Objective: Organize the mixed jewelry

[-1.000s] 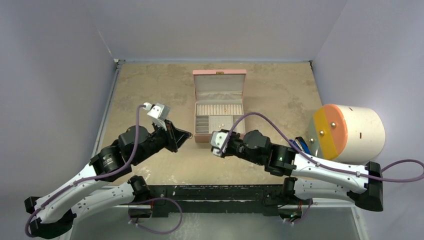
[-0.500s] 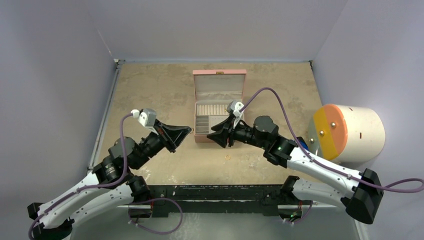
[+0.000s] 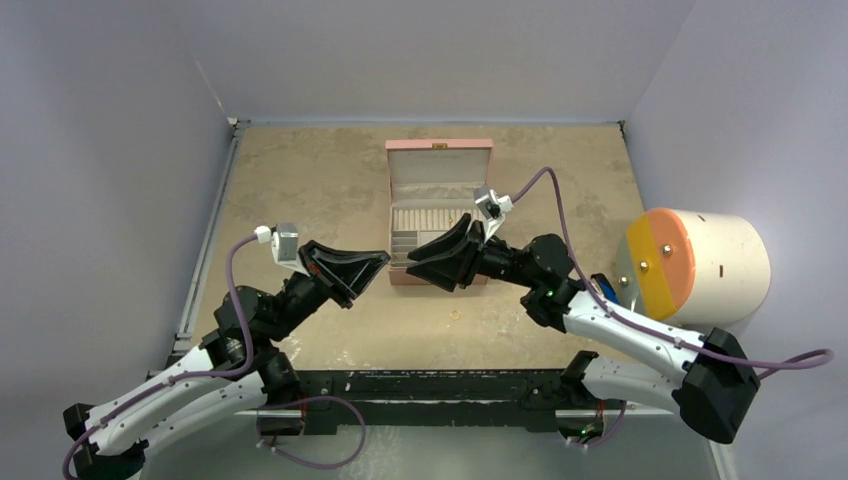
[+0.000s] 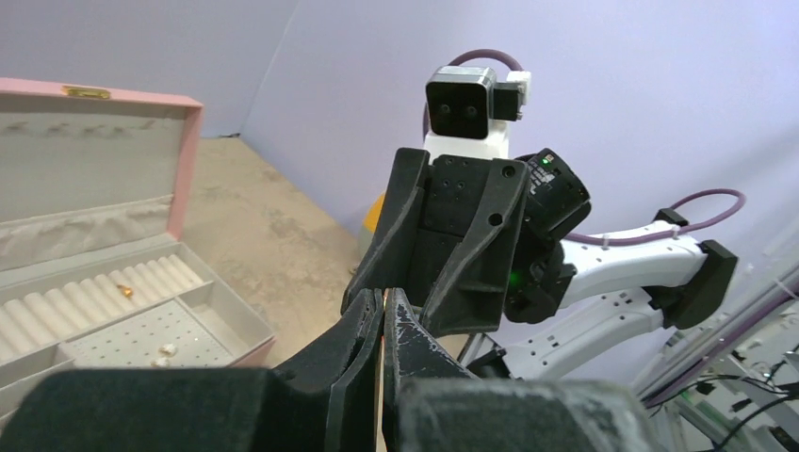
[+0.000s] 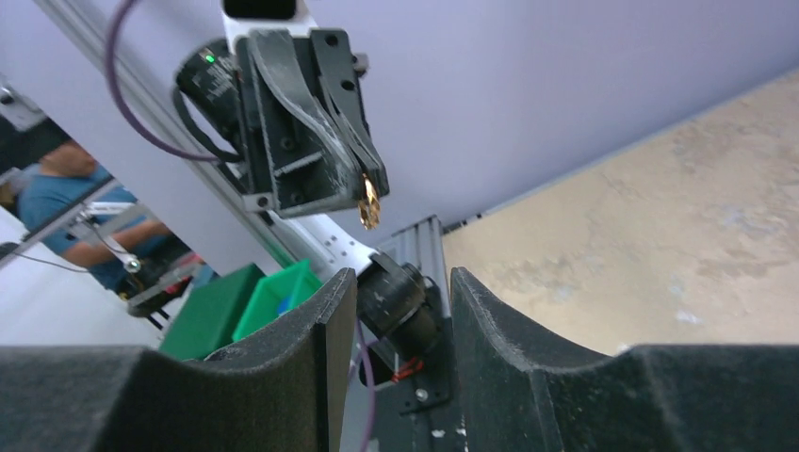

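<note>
The left gripper (image 3: 381, 259) is raised above the table (image 3: 300, 180), its fingers pressed together on a small gold piece (image 5: 369, 203) that sticks out past the tips. Behind it stands the open pink box (image 3: 438, 148); a gold bit (image 4: 126, 291) lies on its padded rolls, two pale bits (image 4: 165, 353) lie in its dotted tray, and a gold ring (image 3: 456, 314) lies on the table near its front. The right gripper (image 3: 424, 268) faces the left one tip to tip, just apart, with its fingers spread and holding nothing.
</note>
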`<state>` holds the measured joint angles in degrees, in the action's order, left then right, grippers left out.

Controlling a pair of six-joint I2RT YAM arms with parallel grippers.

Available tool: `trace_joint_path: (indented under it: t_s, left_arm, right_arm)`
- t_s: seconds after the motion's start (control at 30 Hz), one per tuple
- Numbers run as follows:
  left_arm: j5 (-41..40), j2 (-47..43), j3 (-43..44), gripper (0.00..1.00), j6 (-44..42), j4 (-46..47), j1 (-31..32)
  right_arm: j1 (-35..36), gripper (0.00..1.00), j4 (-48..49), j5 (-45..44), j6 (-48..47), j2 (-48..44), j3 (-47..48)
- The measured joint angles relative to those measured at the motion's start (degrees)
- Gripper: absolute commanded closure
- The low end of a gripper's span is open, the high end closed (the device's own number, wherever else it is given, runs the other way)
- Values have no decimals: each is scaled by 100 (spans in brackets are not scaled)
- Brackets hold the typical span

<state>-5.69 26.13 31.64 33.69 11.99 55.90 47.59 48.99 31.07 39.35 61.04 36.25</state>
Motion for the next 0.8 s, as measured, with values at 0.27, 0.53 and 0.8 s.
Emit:
trace_joint_path:
  t_s: [0.27,0.53,0.8]
  left_arm:
    - [219,37,-144,100,280,616,0]
    - [315,170,-345,100,555,1145,0]
    - [345,348,-350,100,638,1473,0]
  right_arm:
    - [-2,57,1110,-20,682,125,-37]
    - [0,58,1878,11,1093,542,-37]
    - [0,60,2426,63,1427,881,-37]
